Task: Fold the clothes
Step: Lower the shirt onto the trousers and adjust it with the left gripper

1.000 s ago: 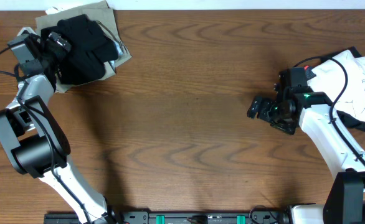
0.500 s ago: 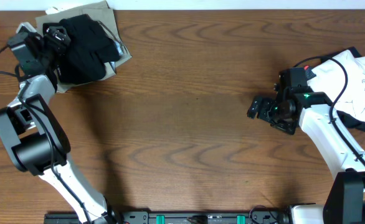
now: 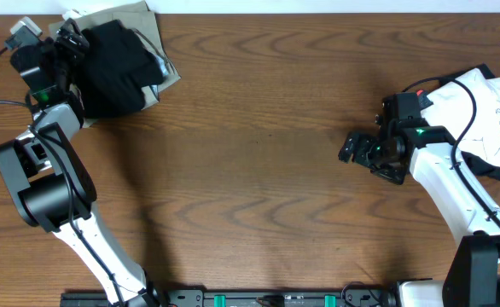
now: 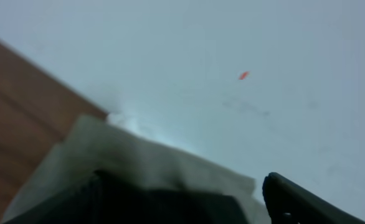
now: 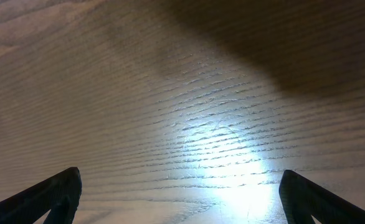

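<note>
At the far corner, the left gripper point(image 3: 65, 40) stands with its jaws wide and no cloth seen pinched between them. A folded black T-shirt point(image 3: 118, 68) lies right beside its fingertips, on top of a khaki piece point(image 3: 135, 17). The overhead view does not settle whether they touch. Both pieces look soft, light and limp, so they would sag and spill open if lifted by a single layer. A pinch through the whole stacked edge nearest the fingers seems the surer hold. Over bare table point(image 3: 258, 153), the right gripper point(image 3: 352, 147) is fully spread and empty. A crumpled white top point(image 3: 489, 111) lies well behind its wrist, best taken at a hem.
</note>
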`<state>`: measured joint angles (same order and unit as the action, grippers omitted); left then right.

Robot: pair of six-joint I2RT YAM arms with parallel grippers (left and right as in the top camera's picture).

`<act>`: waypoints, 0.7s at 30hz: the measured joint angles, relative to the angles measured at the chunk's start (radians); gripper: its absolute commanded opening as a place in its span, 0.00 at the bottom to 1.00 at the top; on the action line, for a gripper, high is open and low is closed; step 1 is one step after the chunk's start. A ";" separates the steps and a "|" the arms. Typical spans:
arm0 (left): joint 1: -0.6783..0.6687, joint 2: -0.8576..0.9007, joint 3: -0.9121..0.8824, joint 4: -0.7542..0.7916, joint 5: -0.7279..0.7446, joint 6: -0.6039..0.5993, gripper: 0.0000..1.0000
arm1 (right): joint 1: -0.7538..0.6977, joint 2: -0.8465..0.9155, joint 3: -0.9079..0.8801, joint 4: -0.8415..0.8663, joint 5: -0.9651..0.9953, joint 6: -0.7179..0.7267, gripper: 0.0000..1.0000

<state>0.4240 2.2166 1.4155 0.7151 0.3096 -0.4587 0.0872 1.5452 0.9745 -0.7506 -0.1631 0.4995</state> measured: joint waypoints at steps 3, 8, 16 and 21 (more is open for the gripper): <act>0.005 0.000 0.000 -0.031 -0.037 0.005 0.98 | 0.000 0.000 0.000 0.000 0.000 0.000 0.99; 0.040 0.000 0.000 -0.079 -0.034 -0.023 0.98 | 0.000 0.000 0.000 0.000 0.000 0.000 0.99; 0.143 -0.060 0.000 -0.091 0.166 -0.241 0.98 | 0.000 0.000 0.000 0.000 0.000 0.000 0.99; 0.192 -0.208 0.000 -0.092 0.294 -0.295 0.98 | 0.000 0.000 0.000 0.000 0.000 0.000 0.99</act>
<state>0.6155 2.0087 1.4155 0.6228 0.6033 -0.7540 0.0875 1.5452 0.9745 -0.7506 -0.1631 0.4995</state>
